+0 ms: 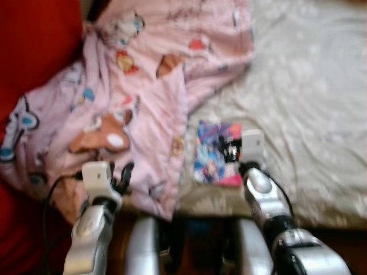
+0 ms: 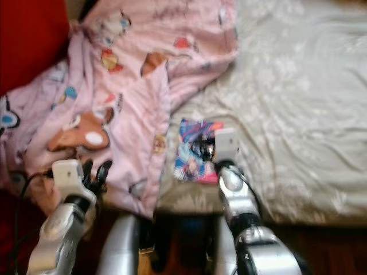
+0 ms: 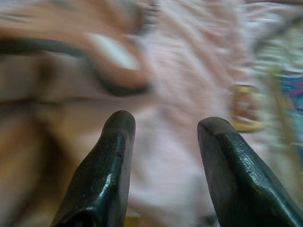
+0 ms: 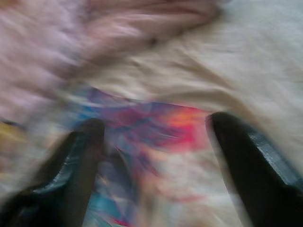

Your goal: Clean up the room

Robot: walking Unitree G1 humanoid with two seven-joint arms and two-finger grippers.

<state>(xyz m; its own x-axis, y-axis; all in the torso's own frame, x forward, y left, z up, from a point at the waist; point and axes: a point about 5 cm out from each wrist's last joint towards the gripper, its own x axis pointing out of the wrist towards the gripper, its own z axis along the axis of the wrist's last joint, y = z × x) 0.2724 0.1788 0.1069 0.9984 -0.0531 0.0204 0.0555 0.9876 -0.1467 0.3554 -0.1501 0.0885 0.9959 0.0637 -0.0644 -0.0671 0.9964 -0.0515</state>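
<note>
So the whole scene is pretty blurry, and no lettering is readable anywhere, not on the book cover and not on the printed blanket

There's a bed point(image 1: 309, 86) covered with a pale, patterned sheet, and a pink blanket point(image 1: 149, 74) with cartoon bear and animal prints is bunched up over its left half, spilling toward the near edge. A red cushion or pillow point(image 1: 34, 46) sits at the far left behind it

The thing to tidy looks like the small colourful book point(image 1: 213, 153), blue, purple and pink cover, lying flat on the sheet just beside the blanket's right edge, close to the near edge of the bed

Right arm reaches forward and up from the bottom of the head view, wrist over the book. The right claw point(image 4: 154, 127) hangs just above the cover with its two black fingers spread wide, one on each side of the pink-and-blue print, holding nothing as far as I can see

Left arm is raised too, lower left, with a black cable looping off its wrist. The left claw point(image 3: 163, 125) points at the pink blanket, fingers parted with a clear gap between the tips and nothing in between. Whether the tips actually touch the fabric I can't tell, too much blur
</note>
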